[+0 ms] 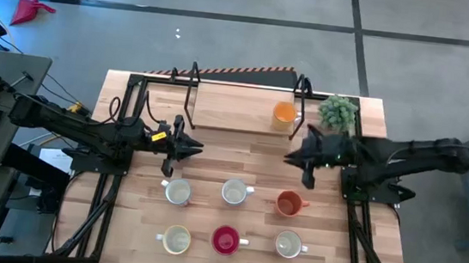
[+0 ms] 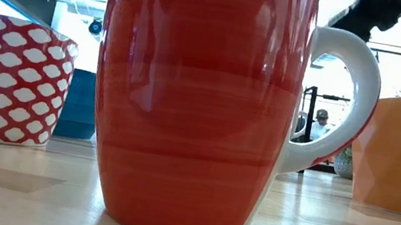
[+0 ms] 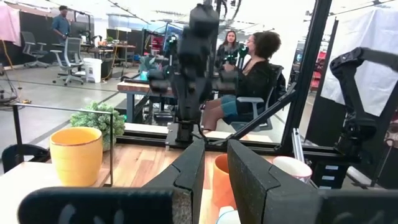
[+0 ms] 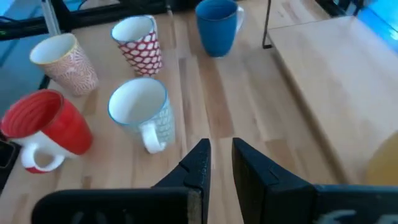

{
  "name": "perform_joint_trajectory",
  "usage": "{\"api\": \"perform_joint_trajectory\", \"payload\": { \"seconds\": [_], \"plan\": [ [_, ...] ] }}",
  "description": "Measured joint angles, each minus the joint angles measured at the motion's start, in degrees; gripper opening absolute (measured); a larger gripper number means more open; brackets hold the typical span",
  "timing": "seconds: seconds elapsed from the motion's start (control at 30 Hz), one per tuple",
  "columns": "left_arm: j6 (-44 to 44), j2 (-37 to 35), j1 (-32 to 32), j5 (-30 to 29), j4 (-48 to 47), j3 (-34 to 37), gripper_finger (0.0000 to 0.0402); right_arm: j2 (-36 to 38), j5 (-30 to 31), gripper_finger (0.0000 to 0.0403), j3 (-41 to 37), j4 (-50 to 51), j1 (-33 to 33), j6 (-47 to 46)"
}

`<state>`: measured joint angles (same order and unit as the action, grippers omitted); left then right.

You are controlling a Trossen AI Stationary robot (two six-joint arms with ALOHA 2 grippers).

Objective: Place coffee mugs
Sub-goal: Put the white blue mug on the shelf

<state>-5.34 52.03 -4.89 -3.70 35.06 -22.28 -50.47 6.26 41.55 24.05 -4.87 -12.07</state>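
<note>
Several mugs stand upright on their bases on the wooden table (image 1: pixel 135 225). The red mug (image 1: pixel 225 239) fills the low view (image 2: pixel 194 103). The darker orange mug (image 1: pixel 290 204) stands right of it. White and cream mugs (image 1: pixel 178 192) stand around them. The blue mug (image 4: pixel 217 25) shows in the right wrist view. The yellow-orange mug (image 1: pixel 284 112) stands on the raised board (image 1: pixel 232 110). My left gripper (image 1: pixel 196 149) and my right gripper (image 1: pixel 288 158) hover facing each other above the table's middle. Both are empty, with their fingers nearly together.
A small green potted plant (image 1: pixel 338 113) sits at the far right corner beside the raised board. Black frame posts (image 1: pixel 193 80) stand at the board's ends. Bare wood lies between the two grippers. People sit in the room beyond the table (image 3: pixel 258 68).
</note>
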Motion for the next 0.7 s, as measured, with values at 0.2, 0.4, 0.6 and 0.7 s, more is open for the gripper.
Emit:
{"api": "perform_joint_trajectory", "payload": {
  "seconds": [0.2, 0.4, 0.6, 0.7],
  "plan": [
    [0.02, 0.0, 0.0, -0.04, 2.36, 0.0, 0.006, 0.76, 4.62, 0.0044, -7.29, -5.53, -7.28, -4.54],
    [0.0, 0.32, -0.02, -1.22, 0.28, 0.0, 0.006, 0.67, 10.55, 0.0044, -7.73, -5.06, -12.04, -3.51],
    [-3.33, 1.1, 0.0, -3.45, -9.05, -0.03, 0.006, 0.64, 12.85, 0.0044, -7.73, -5.13, -12.89, -4.7],
    [-4.66, 0.99, -0.03, -4.35, -10.57, -1.0, 0.006, 0.64, 13.3, 0.0044, -7.73, -5.1, -12.76, -5.76]
  ]
}}
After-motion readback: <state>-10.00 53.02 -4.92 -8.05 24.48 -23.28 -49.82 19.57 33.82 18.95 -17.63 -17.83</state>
